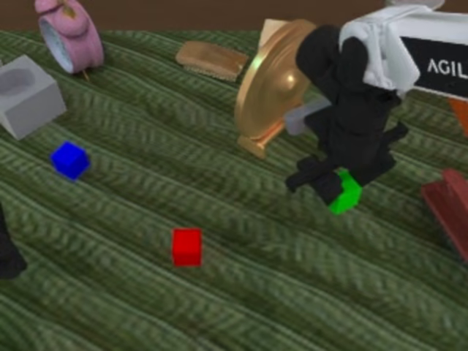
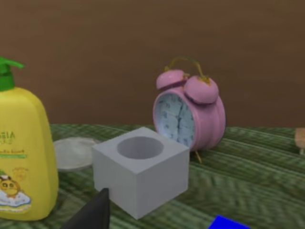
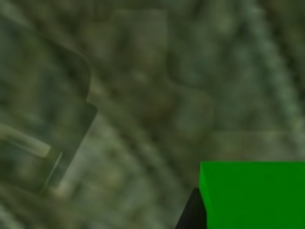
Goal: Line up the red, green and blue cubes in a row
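The green cube (image 1: 346,193) sits between the fingers of my right gripper (image 1: 338,189), right of the table's middle; the gripper is shut on it. In the right wrist view the green cube (image 3: 252,195) fills one corner with a dark finger (image 3: 193,214) pressed against its side and blurred cloth behind. The red cube (image 1: 186,246) rests on the green cloth near the front centre. The blue cube (image 1: 70,159) lies at the left, and a corner of the blue cube (image 2: 228,223) shows in the left wrist view. My left gripper (image 1: 6,256) is parked at the left edge, open.
A grey block with a round hollow (image 1: 25,95) and a pink alarm clock (image 1: 69,36) stand at the back left. A tan wooden block (image 1: 212,60) and a gold disc (image 1: 272,84) are at the back centre. A reddish object (image 1: 450,208) lies at the right edge, and a yellow bottle (image 2: 21,157) shows in the left wrist view.
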`<control>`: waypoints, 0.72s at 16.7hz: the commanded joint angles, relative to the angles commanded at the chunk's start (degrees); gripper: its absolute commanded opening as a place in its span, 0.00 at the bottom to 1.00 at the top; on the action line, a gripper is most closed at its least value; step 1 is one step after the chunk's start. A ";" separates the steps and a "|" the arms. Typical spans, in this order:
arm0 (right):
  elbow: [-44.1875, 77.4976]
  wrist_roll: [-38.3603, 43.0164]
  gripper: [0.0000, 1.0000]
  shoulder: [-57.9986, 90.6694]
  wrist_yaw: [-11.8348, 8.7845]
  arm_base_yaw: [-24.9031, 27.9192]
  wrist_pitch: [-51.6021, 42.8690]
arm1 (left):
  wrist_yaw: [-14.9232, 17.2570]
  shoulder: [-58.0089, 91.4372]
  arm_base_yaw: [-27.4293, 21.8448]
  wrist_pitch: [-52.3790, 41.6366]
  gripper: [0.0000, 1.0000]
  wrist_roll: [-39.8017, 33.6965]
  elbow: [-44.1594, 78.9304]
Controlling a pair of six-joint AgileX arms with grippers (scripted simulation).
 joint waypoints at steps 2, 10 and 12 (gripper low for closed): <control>1.73 -0.06 0.00 -1.23 -0.04 0.10 -2.59 | 0.00 0.00 0.00 0.00 1.00 0.00 0.00; 3.58 4.06 0.00 -0.38 0.05 1.69 -3.79 | 0.00 0.00 0.00 0.00 1.00 0.00 0.00; 5.39 9.49 0.00 0.50 0.17 3.81 -4.88 | 0.00 0.00 0.00 0.00 1.00 0.00 0.00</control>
